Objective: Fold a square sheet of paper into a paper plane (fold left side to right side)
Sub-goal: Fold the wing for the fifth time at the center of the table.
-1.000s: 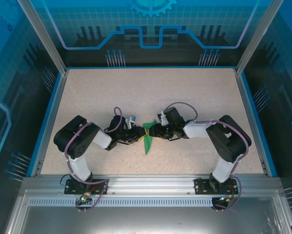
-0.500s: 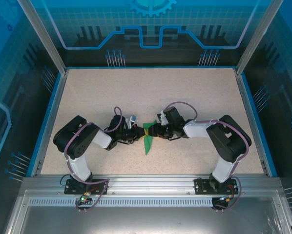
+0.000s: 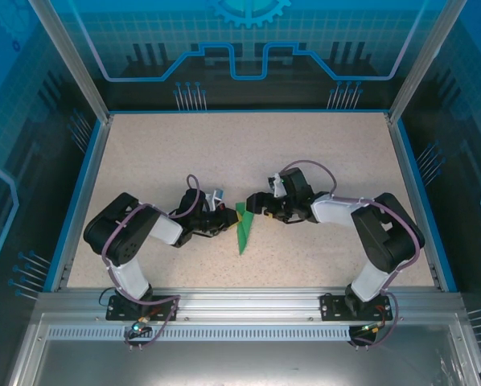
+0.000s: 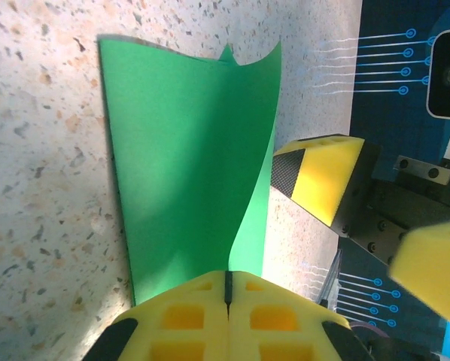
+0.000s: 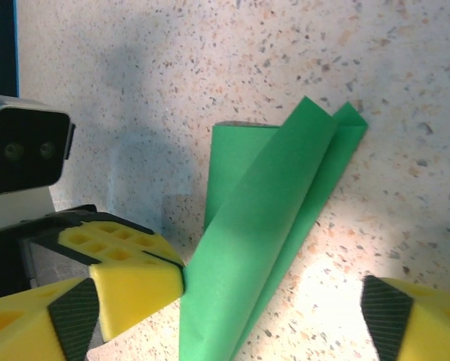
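Paper plane lies mid-counter, already a narrow layered dart. Folding judged nearly complete; upper flap not pressed flat. Left gripper jaws closed, pinching its left side. Right gripper jaws wide, holding nothing.

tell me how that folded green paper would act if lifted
Probably floppy: the paper plane has a loose flap curling off the layer below. Likely light, so a push may slide it across the table. Pinched at one end by the left claw, its far end would probably droop.
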Robot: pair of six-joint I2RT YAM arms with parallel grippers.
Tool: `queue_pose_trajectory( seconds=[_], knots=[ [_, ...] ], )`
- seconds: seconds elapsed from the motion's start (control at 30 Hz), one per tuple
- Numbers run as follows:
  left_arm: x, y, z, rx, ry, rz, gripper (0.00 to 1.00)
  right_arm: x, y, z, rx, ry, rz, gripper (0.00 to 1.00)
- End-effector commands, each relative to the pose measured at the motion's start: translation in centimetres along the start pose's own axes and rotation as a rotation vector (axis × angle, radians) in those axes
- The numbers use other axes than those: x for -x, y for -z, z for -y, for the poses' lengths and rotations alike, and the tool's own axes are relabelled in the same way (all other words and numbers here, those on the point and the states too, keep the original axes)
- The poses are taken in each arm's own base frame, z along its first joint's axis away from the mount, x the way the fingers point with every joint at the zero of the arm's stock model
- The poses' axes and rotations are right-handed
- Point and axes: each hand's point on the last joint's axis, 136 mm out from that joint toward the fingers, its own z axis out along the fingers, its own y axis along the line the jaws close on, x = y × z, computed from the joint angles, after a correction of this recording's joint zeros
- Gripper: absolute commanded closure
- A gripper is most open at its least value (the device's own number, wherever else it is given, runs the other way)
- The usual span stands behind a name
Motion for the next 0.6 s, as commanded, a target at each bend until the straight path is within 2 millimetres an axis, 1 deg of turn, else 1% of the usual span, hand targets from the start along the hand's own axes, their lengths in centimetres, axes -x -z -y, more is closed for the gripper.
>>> queue_pose_trajectory(
  seconds=[0.0, 0.07, 0.13, 0.17, 0.2, 0.57],
  knots=[
    [1.0, 0.3, 0.9, -0.012, -0.04, 0.031, 1.0, 1.2, -0.2, -0.9, 0.022, -0.005, 0.003, 0.01],
    [1.1, 0.3, 0.8, -0.009, -0.038, 0.032, 1.0, 1.3, -0.5, -1.0, 0.024, -0.006, -0.003, 0.01],
    [1.1, 0.3, 0.8, -0.01, -0.038, 0.032, 1.0, 1.0, -0.7, -0.7, 0.017, -0.013, -0.014, 0.01],
    [1.1, 0.3, 0.8, -0.011, -0.039, 0.032, 1.0, 2.0, -0.7, -1.7, 0.034, 0.001, 0.002, 0.01],
    [1.0, 0.3, 0.8, -0.009, -0.039, 0.031, 1.0, 2.1, -0.8, -1.8, 0.034, 0.002, 0.0, 0.01],
    [1.0, 0.3, 0.8, -0.011, -0.042, 0.03, 1.0, 2.1, -2.4, -1.8, 0.019, -0.003, -0.028, 0.01]
  ],
)
